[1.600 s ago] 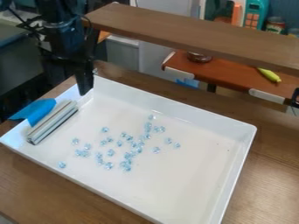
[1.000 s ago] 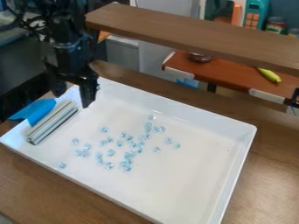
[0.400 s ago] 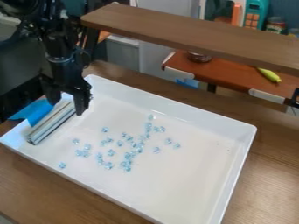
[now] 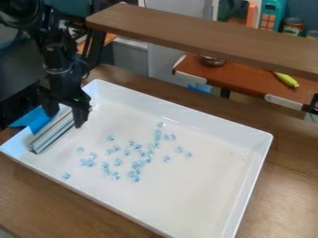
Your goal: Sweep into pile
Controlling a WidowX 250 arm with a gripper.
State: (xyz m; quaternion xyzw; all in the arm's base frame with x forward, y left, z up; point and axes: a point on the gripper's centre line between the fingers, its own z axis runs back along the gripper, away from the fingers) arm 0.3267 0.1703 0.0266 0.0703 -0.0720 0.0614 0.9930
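Poised at ten o'clock with the black two-finger claw [image 4: 64, 119] spread apart, apparently to straddle the long silver metal bar [image 4: 56, 132]. Laid beside the white rectangular tray's [image 4: 186, 110] ten o'clock wall, with a blue plastic piece [image 4: 32, 120] over the rim, perhaps to leave sweeping room. Toward the middle, look for loose pale-blue beads [image 4: 133, 176], walled in probably against rolling onto the brown wooden worktop [image 4: 288, 153].
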